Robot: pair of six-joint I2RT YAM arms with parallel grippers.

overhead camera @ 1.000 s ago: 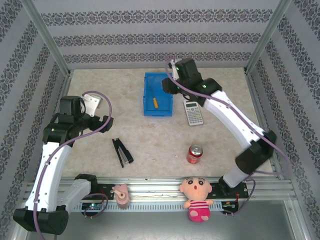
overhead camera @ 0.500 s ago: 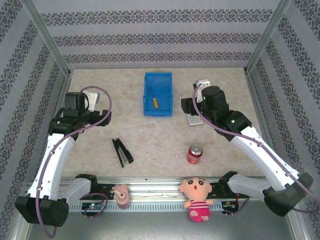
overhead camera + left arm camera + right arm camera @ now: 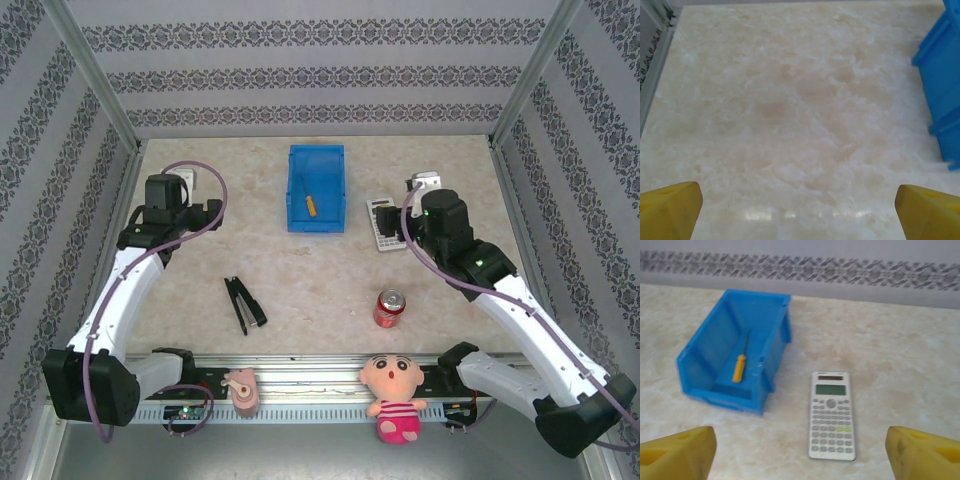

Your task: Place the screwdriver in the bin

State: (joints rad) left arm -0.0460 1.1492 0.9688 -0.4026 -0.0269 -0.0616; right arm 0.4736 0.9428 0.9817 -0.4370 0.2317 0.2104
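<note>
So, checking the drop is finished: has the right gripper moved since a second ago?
Yes. The right gripper has withdrawn rightward and toward the near edge, from over the bin to beside the calculator; the screwdriver lies in the bin.

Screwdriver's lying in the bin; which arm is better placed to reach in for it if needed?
Right, probably: the open right gripper faces the bin and screwdriver; the left gripper faces table, the bin off to one side.

The flat, cream, stone-look table top (image 3: 790, 110) has soft cloudy marks. Part of the bright blue plastic bin (image 3: 942, 85) sits on it at the right edge. Near us, the left gripper (image 3: 800, 212) has its two yellow fingers (image 3: 670, 207) spread wide apart, with bare table between them. A grey metal rail (image 3: 650, 60) runs along the far left.
</note>
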